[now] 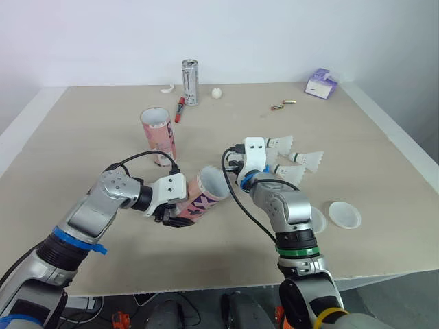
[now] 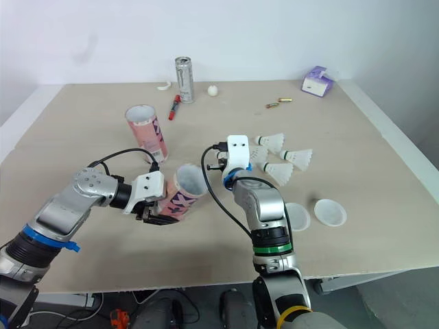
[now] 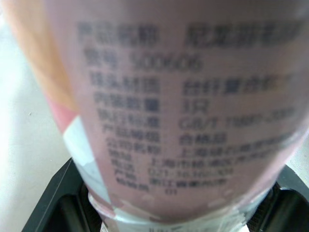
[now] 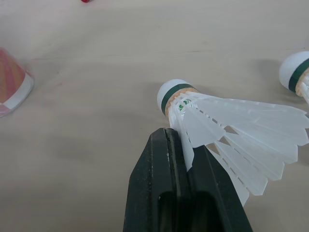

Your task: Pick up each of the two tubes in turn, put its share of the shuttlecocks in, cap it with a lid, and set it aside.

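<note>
My left gripper point(image 1: 169, 214) is shut on a pink tube point(image 1: 204, 195), which lies tilted low over the table with its open mouth towards my right arm. Its printed label point(image 3: 183, 106) is close up in the left wrist view. A second pink tube point(image 1: 158, 134) stands upright behind it, mouth open. My right gripper point(image 4: 176, 136) is shut on the feather skirt of a white shuttlecock point(image 4: 227, 140) with a green-banded cork, low over the table. Four more shuttlecocks point(image 1: 281, 143) point(image 1: 306, 159) lie just beyond. One white lid point(image 1: 344, 214) rests right of my right arm, another point(image 1: 317, 219) is partly hidden by it.
At the back of the table stand a silver can point(image 1: 190, 82), a red marker point(image 1: 180, 108), a small white ball point(image 1: 217, 93), two small batteries point(image 1: 282, 105) and a purple tissue pack point(image 1: 321, 83). The table's front edge point(image 1: 206, 284) runs close below both arms.
</note>
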